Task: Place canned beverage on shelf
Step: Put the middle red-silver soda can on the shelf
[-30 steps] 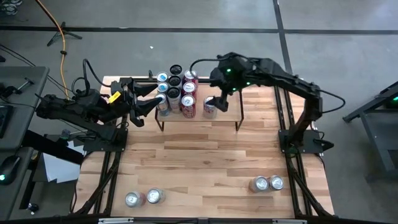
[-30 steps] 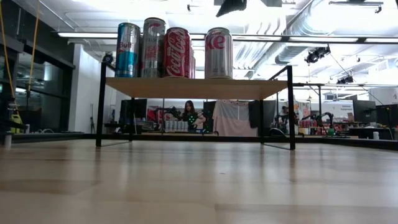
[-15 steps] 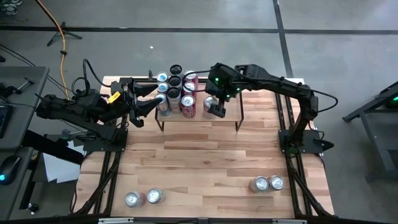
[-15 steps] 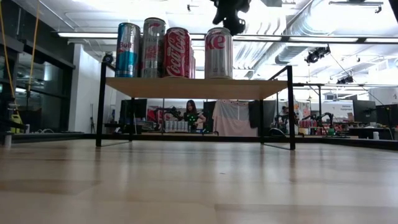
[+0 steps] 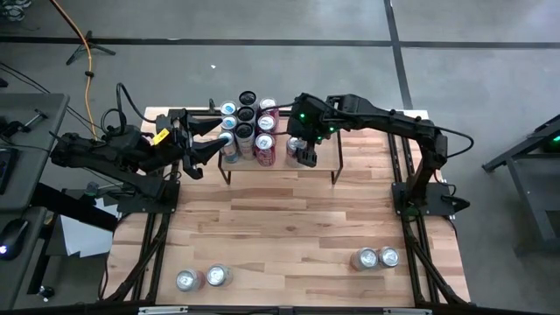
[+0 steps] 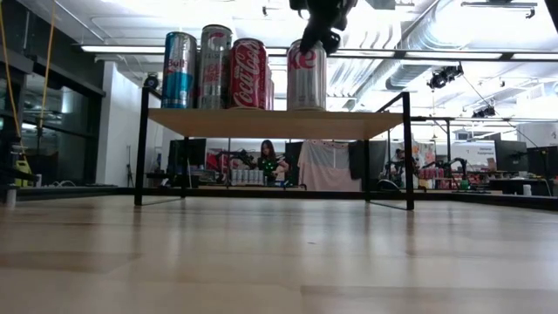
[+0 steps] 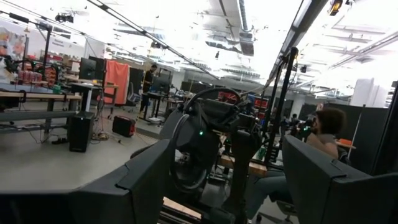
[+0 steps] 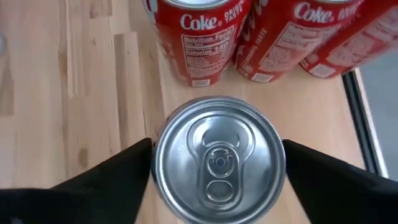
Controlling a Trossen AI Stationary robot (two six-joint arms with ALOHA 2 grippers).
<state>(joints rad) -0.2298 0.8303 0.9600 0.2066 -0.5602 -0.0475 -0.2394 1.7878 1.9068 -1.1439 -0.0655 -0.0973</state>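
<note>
Right gripper (image 8: 217, 180) sits directly over a silver can (image 8: 217, 158), looking straight down on its pull-tab lid — one dark finger (image 8: 109, 180) on either side of the rim, spread wide, and whether they press on the can I cannot tell. In the low view the gripper hangs at the can's top edge, the can standing upright on the shelf (image 6: 275, 123). Just beyond the fingers — three red Coke cans (image 8: 202, 37) side by side on the same plank, and past them a blue can (image 6: 179, 70) at the cluster's far end. Further off, the left gripper (image 5: 214, 149) hovers at the opposite side of the can cluster, fingers parted, nothing between them. Well away on the table (image 5: 280, 227), two pairs of cans (image 5: 376, 258) wait.
</note>
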